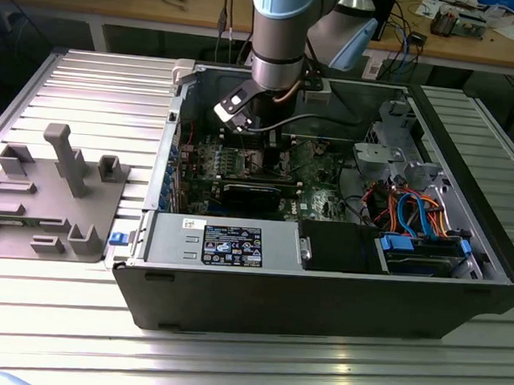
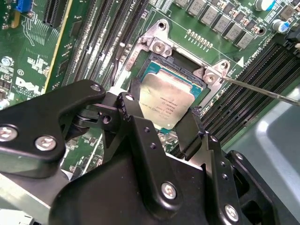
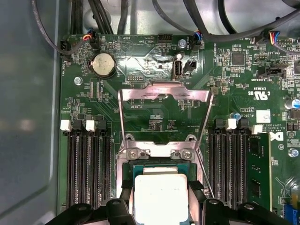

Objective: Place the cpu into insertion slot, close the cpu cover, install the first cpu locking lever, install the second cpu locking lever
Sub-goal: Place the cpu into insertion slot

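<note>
Jaws of the gripper pinch the cpu at the insertion slot, the cpu cover raised; we judge it must sit level, corners matched, without pressing.

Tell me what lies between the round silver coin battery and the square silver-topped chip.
In the first wrist view: the raised silvery metal frame cover, hinged near the chip, green board showing through its window.

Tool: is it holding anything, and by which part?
The tool holds the cpu by two opposite edges, one finger on each. The cover stands open.
</note>
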`<state>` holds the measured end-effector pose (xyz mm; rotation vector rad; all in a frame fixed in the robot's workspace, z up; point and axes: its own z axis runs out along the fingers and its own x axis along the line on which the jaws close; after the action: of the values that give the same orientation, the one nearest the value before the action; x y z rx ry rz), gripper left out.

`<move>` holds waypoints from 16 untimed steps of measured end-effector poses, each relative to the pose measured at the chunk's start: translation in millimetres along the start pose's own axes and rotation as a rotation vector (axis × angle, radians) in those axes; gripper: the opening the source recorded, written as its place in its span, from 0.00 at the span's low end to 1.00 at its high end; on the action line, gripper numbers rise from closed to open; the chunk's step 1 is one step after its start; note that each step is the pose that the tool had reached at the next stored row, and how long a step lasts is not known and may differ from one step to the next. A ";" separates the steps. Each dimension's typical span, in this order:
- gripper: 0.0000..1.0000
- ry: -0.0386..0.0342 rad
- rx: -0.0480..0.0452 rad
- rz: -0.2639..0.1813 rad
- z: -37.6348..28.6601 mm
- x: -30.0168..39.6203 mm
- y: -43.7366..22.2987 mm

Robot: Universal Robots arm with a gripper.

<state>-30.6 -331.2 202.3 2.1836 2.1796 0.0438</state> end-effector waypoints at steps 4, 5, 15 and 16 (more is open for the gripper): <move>0.55 -0.0003 0.0001 0.005 1.8 0.1 -0.2; 0.55 -0.0003 0.0000 0.006 2.1 0.1 -0.2; 0.55 -0.0015 0.0005 0.022 4.6 1.3 -0.4; 0.55 -0.0016 0.0005 0.022 4.7 1.3 -0.4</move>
<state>-30.7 -330.0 197.6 2.2071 2.1552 0.0423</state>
